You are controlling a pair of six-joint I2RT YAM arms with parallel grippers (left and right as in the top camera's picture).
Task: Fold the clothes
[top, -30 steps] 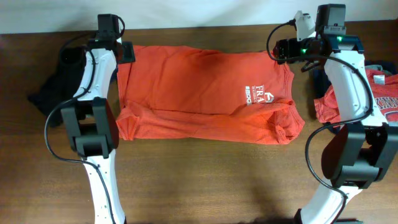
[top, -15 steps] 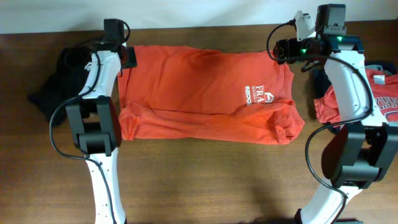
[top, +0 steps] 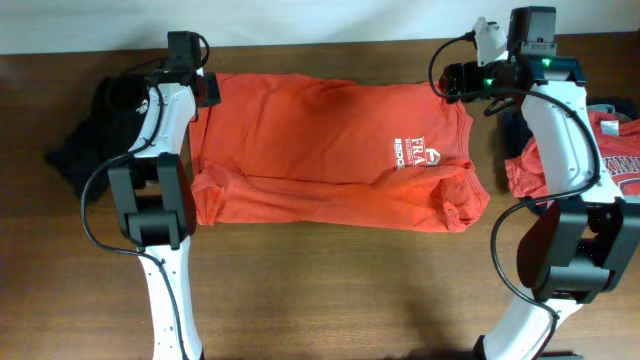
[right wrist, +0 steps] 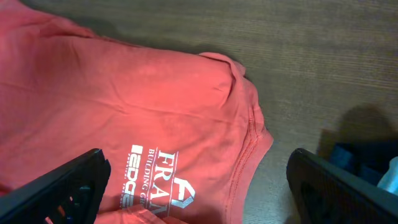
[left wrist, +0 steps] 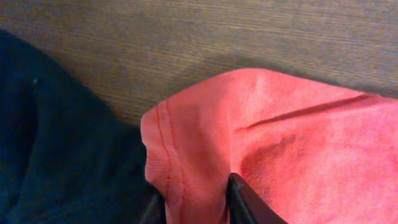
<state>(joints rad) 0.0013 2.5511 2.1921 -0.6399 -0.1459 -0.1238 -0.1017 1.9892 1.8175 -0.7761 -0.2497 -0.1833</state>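
Two dark fingers [left wrist: 249, 205] of your left gripper [left wrist: 193, 202] stand close together at the bottom edge of the left wrist view, still partly open around a raised fold of the orange-red T-shirt [left wrist: 280, 137] just behind its stitched hem. Left of that hem lies the black garment [left wrist: 56, 143], touching the shirt's edge, with the bare wooden table [left wrist: 186, 37] across the top of that frame. From overhead you see this gripper at the shirt's upper left corner, and the black garment bunched at the left side of the frame beside the arm. Your right gripper [right wrist: 198, 158] hangs with its jaws wide apart, holding nothing, over the shirt's far end near a stitched, curving edge. The white print [right wrist: 158, 183] shows at the bottom of the right wrist view, and something dark blue [right wrist: 357, 158] lies at the lower right. Overhead, the shirt is spread across the upper middle of the table, print toward the right, its lower edge rumpled. Another red garment [top: 620, 160] with white lettering lies at the right edge of the frame, just apart from the shirt
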